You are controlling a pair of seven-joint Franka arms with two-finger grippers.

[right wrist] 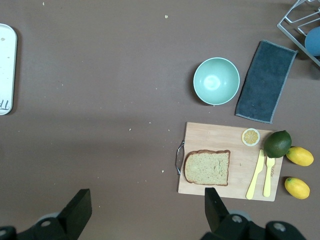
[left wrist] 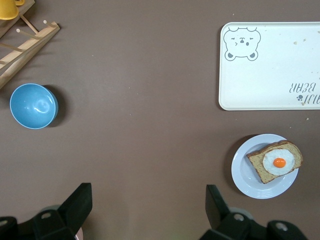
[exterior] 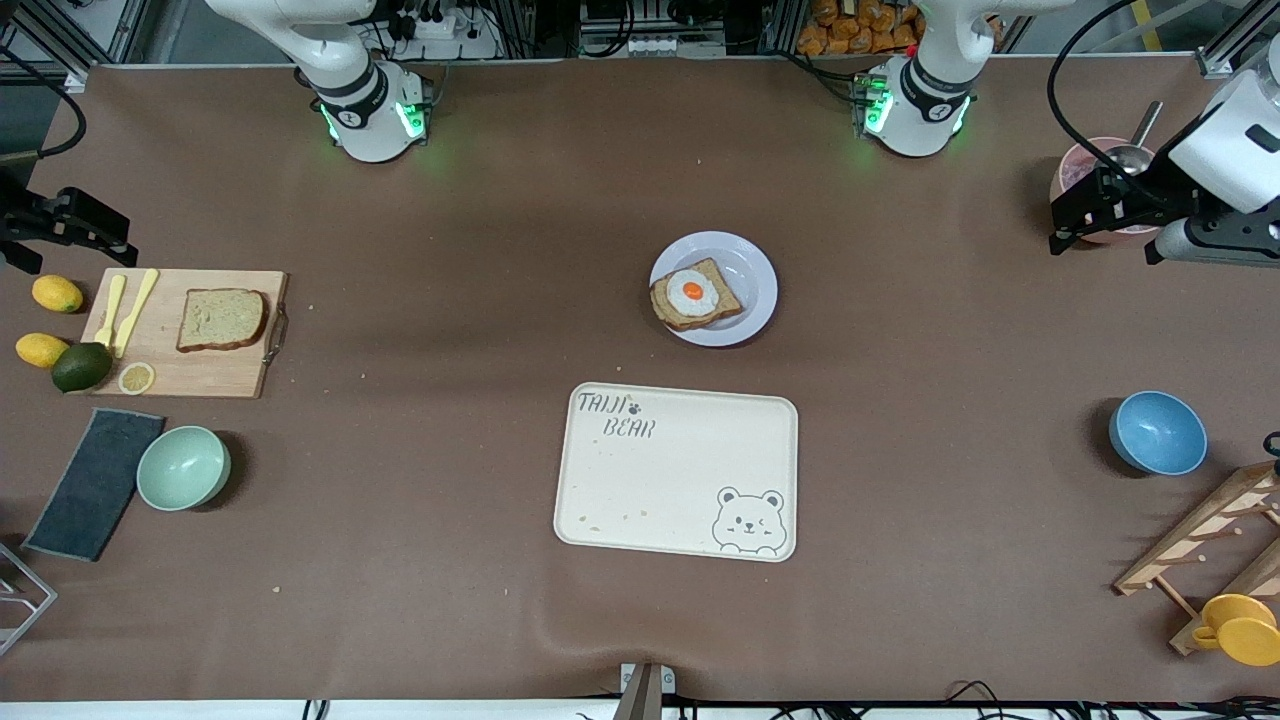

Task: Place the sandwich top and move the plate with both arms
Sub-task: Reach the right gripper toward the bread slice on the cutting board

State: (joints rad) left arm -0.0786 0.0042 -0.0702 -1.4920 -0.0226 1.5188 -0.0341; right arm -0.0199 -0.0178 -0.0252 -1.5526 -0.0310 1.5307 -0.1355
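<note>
We see a wide brown tabletop (exterior: 420,520) carrying everything, with both arms drawn back to its two ends and raised above it. The left end effector (exterior: 1085,215) hangs over a pink bowl (exterior: 1078,170) with a metal scoop at the left arm's end, its fingers (left wrist: 75,205) spread wide and empty. The right end effector (exterior: 70,232) hangs over the tabletop's edge at the right arm's end, just above the lemons (exterior: 57,293), fingers (right wrist: 77,207) likewise wide apart, gripping nothing.

Below the right end effector lies a wooden cutting board (exterior: 215,375), and on it the sandwich top (exterior: 222,319), flat, beside yellow cutlery (exterior: 128,305). A lime (exterior: 82,366), a green bowl (exterior: 183,468) and a dark cloth (exterior: 95,483) sit close by.

Well apart from both end effectors, mid-tabletop, stands the plate (exterior: 745,268), holding a bread slice with a fried egg (exterior: 694,294). The cream bear tray (exterior: 676,470) lies nearer the front camera than the plate. A blue bowl (exterior: 1157,432) and a wooden rack (exterior: 1215,540) sit toward the left arm's end.
</note>
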